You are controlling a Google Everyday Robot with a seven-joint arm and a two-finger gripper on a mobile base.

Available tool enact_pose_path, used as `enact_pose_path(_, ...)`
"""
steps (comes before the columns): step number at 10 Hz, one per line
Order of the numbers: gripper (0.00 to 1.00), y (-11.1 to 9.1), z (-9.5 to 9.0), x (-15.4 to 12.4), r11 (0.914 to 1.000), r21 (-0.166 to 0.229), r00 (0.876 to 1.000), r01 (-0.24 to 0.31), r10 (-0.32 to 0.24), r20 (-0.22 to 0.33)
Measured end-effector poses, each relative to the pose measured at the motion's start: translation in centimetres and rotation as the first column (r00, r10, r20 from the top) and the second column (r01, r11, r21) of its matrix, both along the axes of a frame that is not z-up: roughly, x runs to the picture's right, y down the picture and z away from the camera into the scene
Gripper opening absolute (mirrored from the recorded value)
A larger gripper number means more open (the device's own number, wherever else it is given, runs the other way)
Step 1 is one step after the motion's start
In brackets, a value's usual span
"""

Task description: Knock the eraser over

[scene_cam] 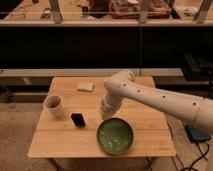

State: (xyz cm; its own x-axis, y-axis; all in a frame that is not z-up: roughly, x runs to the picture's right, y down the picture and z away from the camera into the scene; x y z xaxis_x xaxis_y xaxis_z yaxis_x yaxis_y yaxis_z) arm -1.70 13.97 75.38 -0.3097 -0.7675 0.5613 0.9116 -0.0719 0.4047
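The eraser (pixel 77 119) is a small black block standing on the wooden table (pixel 65 142), right of the paper cup (pixel 53 105) and left of the green plate (pixel 115 136). My gripper (pixel 106 112) hangs from the white arm well above the table, about a plate's width right of the eraser and over the plate's far edge. It is apart from the eraser.
A flat tan pad (pixel 85 86) lies at the table's far side. The white-and-yellow packet is hidden behind the arm. A dark shelf and railing run behind the table. A blue-black device (pixel 197 134) lies on the floor at the right.
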Motion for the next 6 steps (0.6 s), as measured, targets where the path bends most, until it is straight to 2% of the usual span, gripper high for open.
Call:
enact_pose_path(1, 0.06, 0.7, 0.5, -1.4, 1.0, 0.001, 1.0, 0.0, 0.0, 0.023)
enact_pose_path(2, 0.06, 2.5, 1.1, -2.4, 0.9999, -0.007, 0.999, -0.012, 0.012, 0.045)
enact_pose_path(3, 0.06, 3.8, 1.4, -3.7, 0.9995, -0.028, 0.998, -0.014, 0.016, 0.062)
enact_pose_path(6, 0.06, 5.0, 2.4, -8.3, 0.9989, -0.047, 0.994, -0.003, 0.008, 0.105)
